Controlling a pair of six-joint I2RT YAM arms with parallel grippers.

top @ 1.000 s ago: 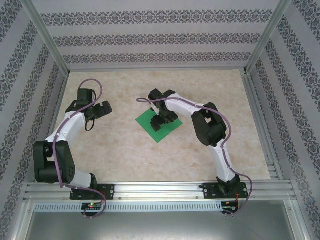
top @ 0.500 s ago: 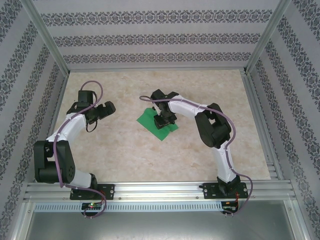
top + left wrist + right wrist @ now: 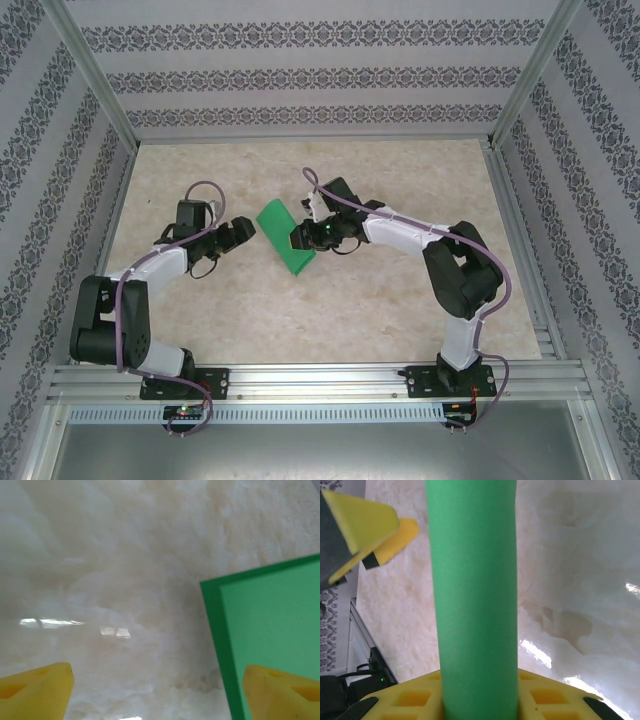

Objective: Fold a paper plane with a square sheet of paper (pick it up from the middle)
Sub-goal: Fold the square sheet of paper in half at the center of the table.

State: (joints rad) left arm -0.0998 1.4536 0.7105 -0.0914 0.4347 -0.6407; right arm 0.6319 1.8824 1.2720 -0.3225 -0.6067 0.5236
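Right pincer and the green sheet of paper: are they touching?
Touching. The right wrist view shows the square sheet of paper clamped inside the right pincer, with no gap on either side.

Right tool (image 3: 300, 238) grips green paper (image 3: 280, 235); left tool (image 3: 243, 231) beside.

The sheet of paper (image 3: 275, 225), pinched at its right edge by the right gripper (image 3: 299, 240), hangs between the 2 grippers and blocks the straight path from one to the other. The left gripper (image 3: 244, 231), its fingers (image 3: 35, 690) spread, sits just beside the sheet's left edge, with a thin strip of bare table (image 3: 400, 170) between them. The right arm (image 3: 410, 232) bars the centre-right and the left arm (image 3: 150, 265) bars the near left. The strip along the table's far edge lies open, as does the near centre between the bases. Patterned walls (image 3: 300, 75) close 3 sides, and a rail (image 3: 320, 378) bounds the near edge.
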